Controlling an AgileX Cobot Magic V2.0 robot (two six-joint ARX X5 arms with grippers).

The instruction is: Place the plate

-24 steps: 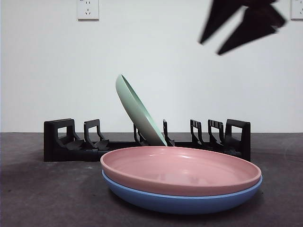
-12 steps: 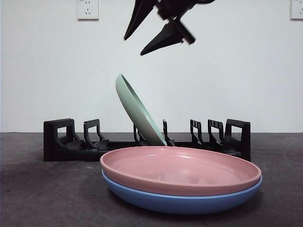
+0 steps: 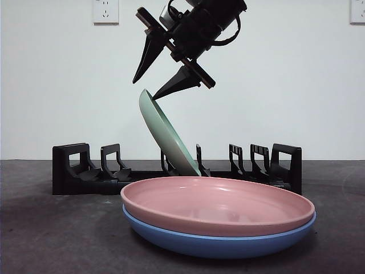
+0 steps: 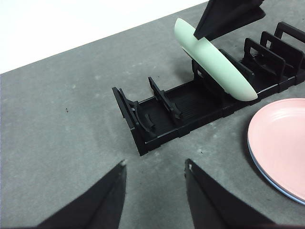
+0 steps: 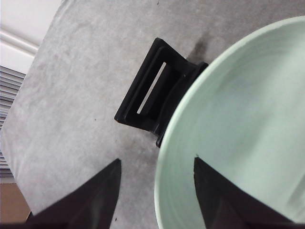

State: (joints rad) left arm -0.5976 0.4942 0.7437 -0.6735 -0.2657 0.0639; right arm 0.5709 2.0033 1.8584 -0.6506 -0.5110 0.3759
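A pale green plate (image 3: 166,135) leans tilted in the black dish rack (image 3: 74,168); it also shows as the green plate (image 4: 214,64) and fills much of the right wrist view (image 5: 238,138). My right gripper (image 3: 149,87) hangs open just above the plate's top rim, one jaw on each side of it (image 5: 155,171), not touching. A pink plate (image 3: 217,205) lies stacked on a blue plate (image 3: 222,242) in front of the rack. My left gripper (image 4: 155,167) hovers open over bare table near the rack's end.
The rack (image 4: 176,107) has several empty slots on both sides of the green plate. The pink plate (image 4: 281,143) lies close to the rack's front. A white wall with an outlet (image 3: 105,11) stands behind the table.
The right gripper came down from the upper right, moving left, and now straddles the green plate's top rim. The plates have not moved.
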